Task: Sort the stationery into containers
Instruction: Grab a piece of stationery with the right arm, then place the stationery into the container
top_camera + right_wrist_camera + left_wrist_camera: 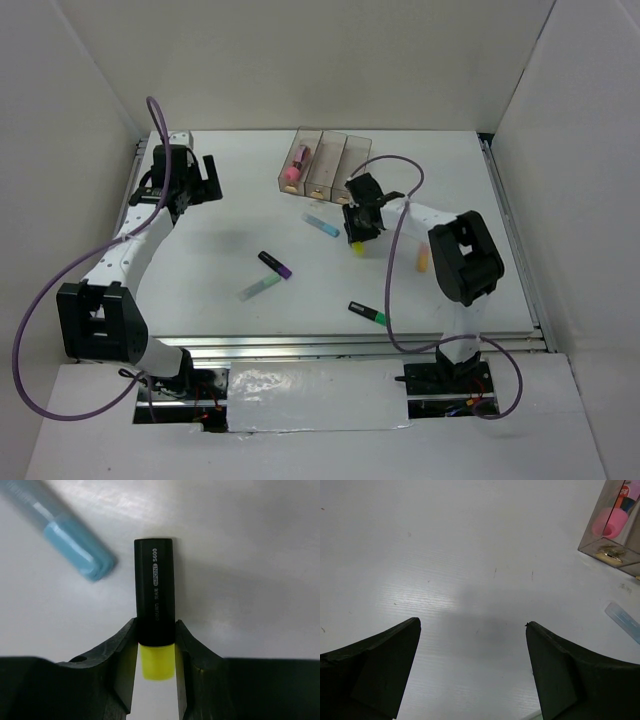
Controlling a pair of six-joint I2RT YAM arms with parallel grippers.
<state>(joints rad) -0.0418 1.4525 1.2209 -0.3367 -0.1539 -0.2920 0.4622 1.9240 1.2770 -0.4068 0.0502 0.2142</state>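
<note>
Overhead view: a white counter (470, 170) with walls on three sides. Three joined smoky bins (333, 150) stand at the far middle, and a pink pen (294, 168) lies in the leftmost one. Just in front of the bins, the right pincer (358, 232) is clamped on a black pen with a yellow cap (357, 248). A light blue pen (321, 224) lies just to its left. Nearer the arms, a purple-tipped black pen (276, 264) and a mint pen (258, 288) lie close together. A green-tipped black pen (367, 313) lies further right, and a peach pen (423, 260) lies beside the right arm. The left pincer (205, 180) hangs at far left, well apart from the pens.

Left wrist view: its two fingers (375, 670) stand wide apart over the counter. The bins and the pink pen show at top right.

Right wrist view: both fingers (117, 655) press the black barrel, with the yellow cap nearest the camera. The light blue pen lies apart at upper left.
</note>
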